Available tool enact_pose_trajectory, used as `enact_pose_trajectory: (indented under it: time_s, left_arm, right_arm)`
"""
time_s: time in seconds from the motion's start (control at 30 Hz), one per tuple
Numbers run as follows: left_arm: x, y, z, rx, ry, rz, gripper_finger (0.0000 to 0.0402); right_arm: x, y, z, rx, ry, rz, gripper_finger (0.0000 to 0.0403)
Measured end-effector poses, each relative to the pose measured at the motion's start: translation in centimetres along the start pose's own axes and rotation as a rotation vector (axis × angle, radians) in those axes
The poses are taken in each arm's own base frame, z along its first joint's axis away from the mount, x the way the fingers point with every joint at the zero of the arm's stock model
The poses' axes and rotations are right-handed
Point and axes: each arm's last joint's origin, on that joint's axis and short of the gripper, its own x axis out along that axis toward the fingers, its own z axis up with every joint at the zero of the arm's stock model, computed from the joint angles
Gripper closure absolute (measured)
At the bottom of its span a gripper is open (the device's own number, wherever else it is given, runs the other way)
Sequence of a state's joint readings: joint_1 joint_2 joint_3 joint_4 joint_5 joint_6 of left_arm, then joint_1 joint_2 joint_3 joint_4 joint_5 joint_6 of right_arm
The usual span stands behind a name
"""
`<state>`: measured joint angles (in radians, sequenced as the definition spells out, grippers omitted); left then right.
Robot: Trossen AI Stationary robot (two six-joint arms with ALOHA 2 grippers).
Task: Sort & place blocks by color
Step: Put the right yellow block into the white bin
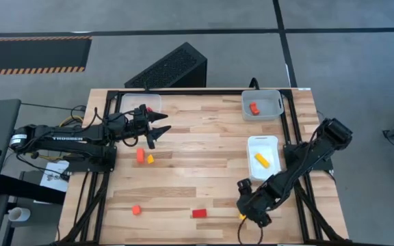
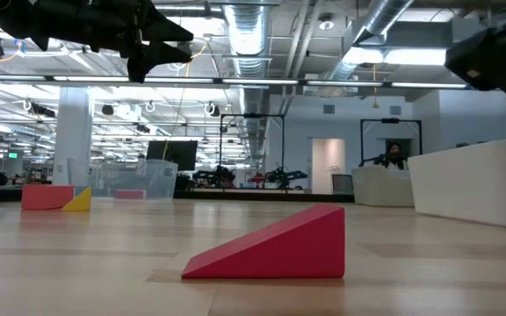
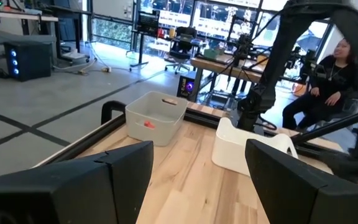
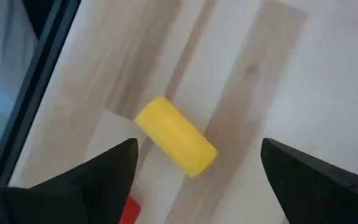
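My right gripper [image 4: 199,149] is open near the table's near edge [image 1: 246,210], pointing down, with a finger on either side of a yellow cylinder [image 4: 176,135] that lies on its side on the wood, untouched. My left gripper [image 1: 159,130] is open in the air over the far left part of the table [image 3: 197,158]. Loose on the table are an orange block [image 1: 140,155], a yellow block [image 1: 150,159], an orange block [image 1: 136,210] and a red wedge [image 1: 199,213] [image 2: 271,246].
A grey tray [image 1: 272,113] at the far right holds a red-orange block [image 1: 254,107]. A white tray [image 1: 263,141] below it holds a yellow block [image 1: 261,160]. A clear tray [image 1: 141,102] sits far left. A person [image 3: 328,81] sits beyond the table.
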<state>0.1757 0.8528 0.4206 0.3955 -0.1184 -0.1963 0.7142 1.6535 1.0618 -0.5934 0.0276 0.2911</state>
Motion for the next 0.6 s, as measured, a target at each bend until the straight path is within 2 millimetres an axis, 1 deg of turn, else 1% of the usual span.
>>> enact_pose_trajectory:
  time_s: [0.1, 0.2, 0.37, 0.43, 0.6]
  left_arm:
    - [0.0, 0.0, -0.1, 0.002, 0.013, 0.004, 0.0159]
    - [0.0, 0.0, -0.2, 0.003, 0.023, 0.006, 0.0159]
    - [0.0, 0.0, -0.2, -0.005, 0.022, 0.006, 0.0159]
    - [0.0, 0.0, -0.2, -0.005, 0.022, 0.006, 0.0159]
    - [0.0, 0.0, -0.2, -0.005, 0.023, 0.006, 0.0159]
  right_arm:
    - [1.6, 0.8, 0.4, -0.093, 0.103, -0.014, 0.0045]
    - [2.3, 1.3, 1.1, -0.147, 0.192, -0.034, 0.005]
    - [3.8, 1.4, 1.6, -0.234, 0.248, -0.042, 0.0061]
    - [4.5, 1.4, 1.7, -0.239, 0.253, -0.044, 0.0066]
    - [6.1, 1.3, 1.2, -0.252, 0.312, -0.05, 0.0079]
